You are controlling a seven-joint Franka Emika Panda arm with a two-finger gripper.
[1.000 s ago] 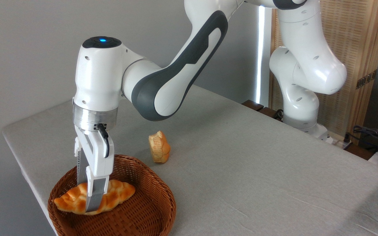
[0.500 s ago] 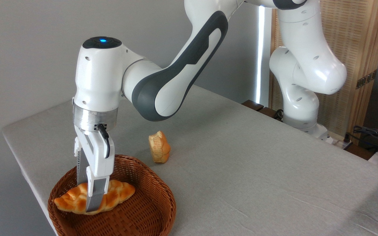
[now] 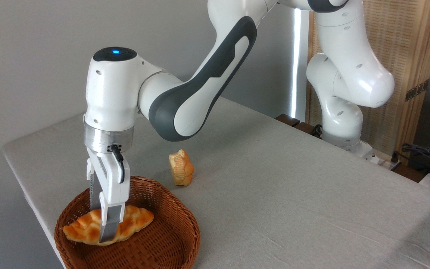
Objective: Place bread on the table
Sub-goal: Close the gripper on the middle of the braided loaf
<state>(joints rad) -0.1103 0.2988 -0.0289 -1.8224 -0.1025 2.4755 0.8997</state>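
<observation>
Bread (image 3: pixel 88 228) is straddled mid-length by pincer (image 3: pixel 107 233) inside basket (image 3: pixel 170 239); lift should be straight, rim cleared before tabletop (image 3: pixel 274 179) placement.

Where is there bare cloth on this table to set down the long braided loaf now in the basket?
The grey cloth table is bare right of the round wicker basket, out to the arm's base. Crowded: the near-left corner, where the gripper straddles the long braided loaf, and the small stubby bread piece just behind.
</observation>
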